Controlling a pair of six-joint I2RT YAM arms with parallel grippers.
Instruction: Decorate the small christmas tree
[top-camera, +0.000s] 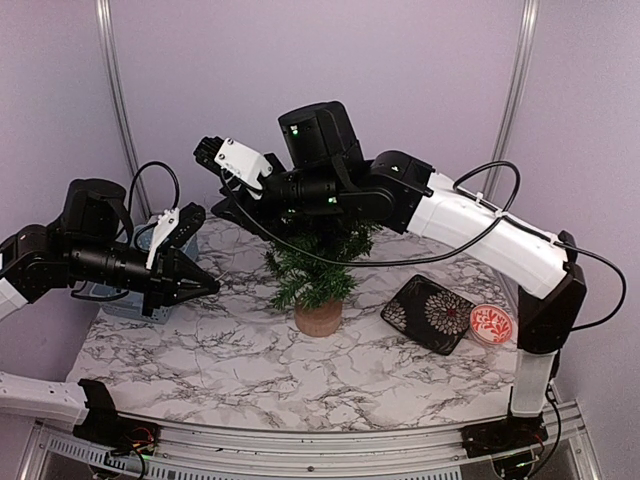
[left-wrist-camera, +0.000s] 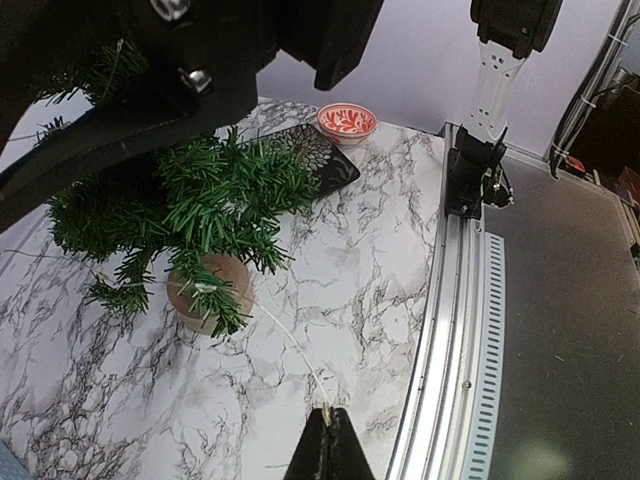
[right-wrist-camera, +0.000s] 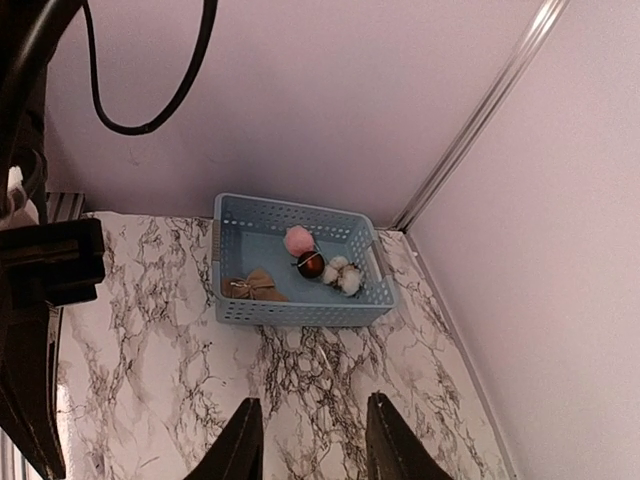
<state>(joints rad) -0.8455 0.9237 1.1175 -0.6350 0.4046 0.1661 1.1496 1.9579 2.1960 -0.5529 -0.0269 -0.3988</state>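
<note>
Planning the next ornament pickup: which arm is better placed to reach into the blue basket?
Right, probably: right gripper open, empty, aimed at the basket; left gripper pinches a thin string.

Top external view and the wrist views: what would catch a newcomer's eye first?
The small dark-green bristly christmas tree on its tan wooden stump stands mid-table, with the right arm stretched over it. In the left wrist view, the shut left gripper pinches a thin pale string passing in front of the tree. A blue plastic basket of small ornaments sits by the wall corner.
</note>
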